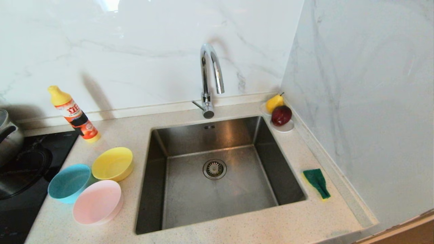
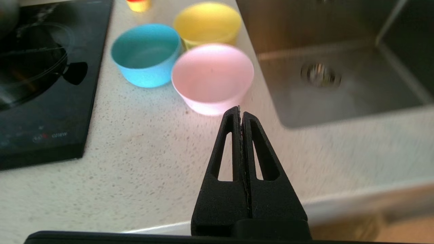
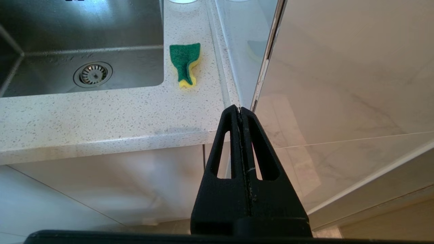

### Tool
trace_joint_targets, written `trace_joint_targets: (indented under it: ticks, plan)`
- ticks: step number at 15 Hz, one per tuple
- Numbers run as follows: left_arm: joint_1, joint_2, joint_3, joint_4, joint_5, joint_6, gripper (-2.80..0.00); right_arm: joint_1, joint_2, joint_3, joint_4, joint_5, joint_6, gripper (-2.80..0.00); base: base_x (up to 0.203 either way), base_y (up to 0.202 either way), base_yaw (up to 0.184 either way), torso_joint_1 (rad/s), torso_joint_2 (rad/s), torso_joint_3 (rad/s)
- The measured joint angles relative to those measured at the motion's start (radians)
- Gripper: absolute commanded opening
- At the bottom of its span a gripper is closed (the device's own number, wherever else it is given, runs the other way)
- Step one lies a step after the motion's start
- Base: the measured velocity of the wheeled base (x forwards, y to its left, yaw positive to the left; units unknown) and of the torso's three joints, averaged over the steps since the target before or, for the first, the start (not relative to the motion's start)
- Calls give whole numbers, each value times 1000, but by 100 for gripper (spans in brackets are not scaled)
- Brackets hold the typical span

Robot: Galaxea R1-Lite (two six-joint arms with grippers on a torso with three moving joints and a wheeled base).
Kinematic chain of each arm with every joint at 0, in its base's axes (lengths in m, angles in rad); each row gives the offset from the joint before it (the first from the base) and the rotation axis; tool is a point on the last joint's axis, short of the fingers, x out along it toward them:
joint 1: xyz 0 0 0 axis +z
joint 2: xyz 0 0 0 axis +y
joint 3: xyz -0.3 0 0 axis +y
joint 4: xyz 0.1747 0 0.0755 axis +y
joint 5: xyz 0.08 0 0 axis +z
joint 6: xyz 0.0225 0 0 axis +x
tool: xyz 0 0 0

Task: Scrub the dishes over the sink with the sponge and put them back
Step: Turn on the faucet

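Observation:
Three bowls stand on the counter left of the sink: a yellow bowl, a teal-blue bowl and a pale pink bowl. The sponge, green face up on yellow foam, lies on the counter right of the basin. My left gripper is shut and empty, near the counter's front edge, just short of the pink bowl. My right gripper is shut and empty, held off the counter's front edge, with the sponge well ahead of it. Neither arm shows in the head view.
An orange detergent bottle leans by the back wall. A black cooktop with a steel pot lies at the far left. A white saucer with a pear and a red fruit sits at the back right. A marble side wall bounds the right.

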Motion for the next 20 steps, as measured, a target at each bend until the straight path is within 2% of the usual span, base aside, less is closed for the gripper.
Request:
trace_joint_targets:
  ticks: [2, 7, 20]
  plan:
    - [-1, -23, 5, -7, 10, -38, -280, 0, 0, 0, 0, 0, 0, -280, 0, 0, 0, 0, 0, 0]
    - [-5, -39, 9, -10, 12, -59, -280, 0, 0, 0, 0, 0, 0, -280, 0, 0, 0, 0, 0, 0]
    - [-6, -40, 9, -17, 11, -56, -280, 0, 0, 0, 0, 0, 0, -280, 0, 0, 0, 0, 0, 0]
